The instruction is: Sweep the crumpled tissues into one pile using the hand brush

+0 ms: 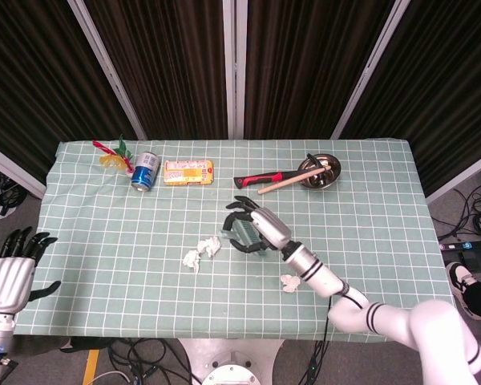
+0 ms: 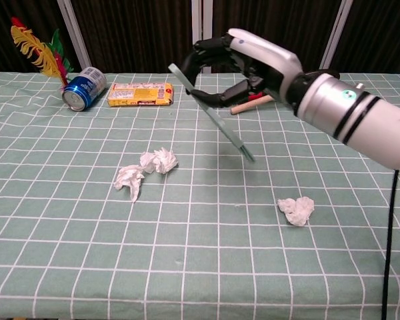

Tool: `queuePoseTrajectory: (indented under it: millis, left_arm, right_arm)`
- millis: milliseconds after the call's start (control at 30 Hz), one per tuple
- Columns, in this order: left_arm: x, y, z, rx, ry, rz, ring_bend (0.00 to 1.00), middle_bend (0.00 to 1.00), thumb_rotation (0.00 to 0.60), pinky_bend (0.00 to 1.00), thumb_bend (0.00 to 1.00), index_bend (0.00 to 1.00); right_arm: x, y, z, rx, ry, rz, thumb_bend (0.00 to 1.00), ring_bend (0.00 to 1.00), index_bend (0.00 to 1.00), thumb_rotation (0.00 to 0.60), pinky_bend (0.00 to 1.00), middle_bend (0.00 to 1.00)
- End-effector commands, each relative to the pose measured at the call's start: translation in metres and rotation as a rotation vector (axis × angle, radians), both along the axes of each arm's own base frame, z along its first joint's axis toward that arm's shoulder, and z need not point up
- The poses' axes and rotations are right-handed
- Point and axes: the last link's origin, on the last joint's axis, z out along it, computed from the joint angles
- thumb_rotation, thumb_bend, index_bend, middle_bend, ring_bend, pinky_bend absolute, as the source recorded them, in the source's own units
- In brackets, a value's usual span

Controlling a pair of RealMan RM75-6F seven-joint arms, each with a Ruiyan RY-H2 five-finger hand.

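Above checked cloth (image 2: 67, 267), right hand (image 2: 243, 60) grips flat brush (image 2: 213, 113) (thin, greenish); crumpled tissues (image 2: 147, 170) nearby.

A: The left hand (image 1: 8, 277) sits at the head view's left edge, its forearm cut off below; the chest view misses it.

B: The right arm (image 2: 367, 123) runs off the chest view's right side. The hammer (image 2: 243, 100) hides mostly behind the right hand (image 2: 243, 63).
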Motion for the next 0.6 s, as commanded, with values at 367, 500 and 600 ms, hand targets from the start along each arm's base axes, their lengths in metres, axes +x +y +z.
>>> queuePoseTrajectory:
  millis: [367, 500, 600]
  left_arm:
    - [0.007, 0.002, 0.0, -0.016, -0.025, -0.025, 0.05, 0.16, 0.6, 0.07, 0.0, 0.21]
    - [0.009, 0.003, 0.0, -0.023, -0.033, -0.029, 0.05, 0.16, 0.6, 0.07, 0.0, 0.21]
    - [0.012, 0.003, 0.0, -0.024, -0.035, -0.04, 0.05, 0.16, 0.6, 0.07, 0.0, 0.21]
  right_arm:
    - [-0.088, 0.095, 0.049, -0.105, 0.148, -0.157, 0.63, 0.18, 0.58, 0.6, 0.03, 0.58]
    - [-0.093, 0.105, 0.042, -0.116, 0.142, -0.177, 0.64, 0.18, 0.58, 0.6, 0.01, 0.58]
    - [-0.086, 0.11, 0.031, -0.143, 0.129, -0.161, 0.66, 0.18, 0.58, 0.6, 0.0, 0.59]
